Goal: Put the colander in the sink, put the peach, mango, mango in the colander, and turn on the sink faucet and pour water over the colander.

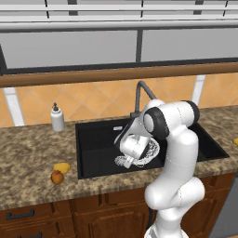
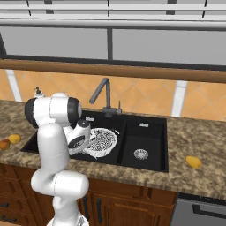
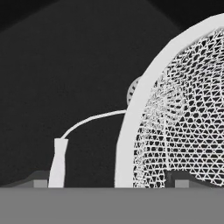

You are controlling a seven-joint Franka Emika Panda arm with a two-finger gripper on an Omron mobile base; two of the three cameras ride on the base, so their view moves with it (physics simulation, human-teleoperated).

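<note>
The white arm rises from its base as a thick upright column, bulging at a rounded lower joint and topped by a broad shoulder-like joint with a dark ring. From there the forearm folds forward and down, so the wrist hangs well below the top joint and leans away from the base. The tool [image 3: 111, 183] points downward at the end of that wrist; in the base views its white hand housing shows, tilted, with the finger ends hidden behind it. In the hand view the two grey fingertips [image 3: 41, 179] sit far apart at the lower edge, the jaws spread wide.
</note>
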